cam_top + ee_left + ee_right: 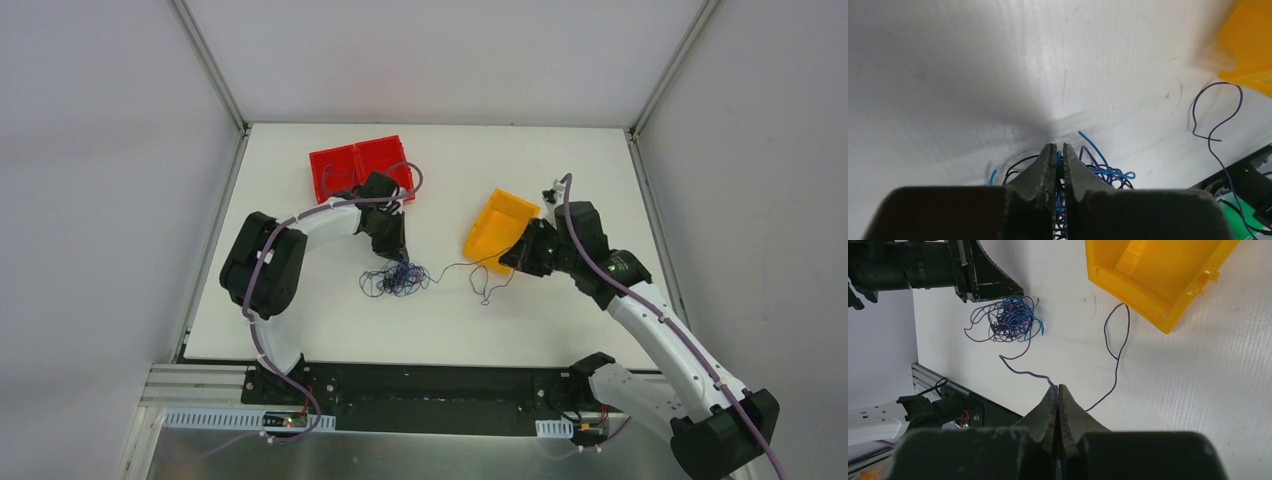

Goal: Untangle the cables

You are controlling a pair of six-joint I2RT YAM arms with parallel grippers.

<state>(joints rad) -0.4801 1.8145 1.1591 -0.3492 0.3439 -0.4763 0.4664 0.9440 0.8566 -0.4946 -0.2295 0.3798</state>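
The cables (398,279) lay knotted at the centre of the top view. The left gripper (1057,149) was pinched on bundle wires, and the right gripper (1058,388) was clamped on a loose strand (1023,372). Judged light, limp and snag-prone; best gripped near free ends.

Cables (399,278) blue, purple, black; yellow bin (497,228); red bin (352,166).

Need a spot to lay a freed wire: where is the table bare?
Bare: the near strip of table between the tangle and the front edge, and the far patch between the red bin and yellow bin. Crowded: the middle, where the left gripper pinches the tangle and a loose strand runs to the right gripper.
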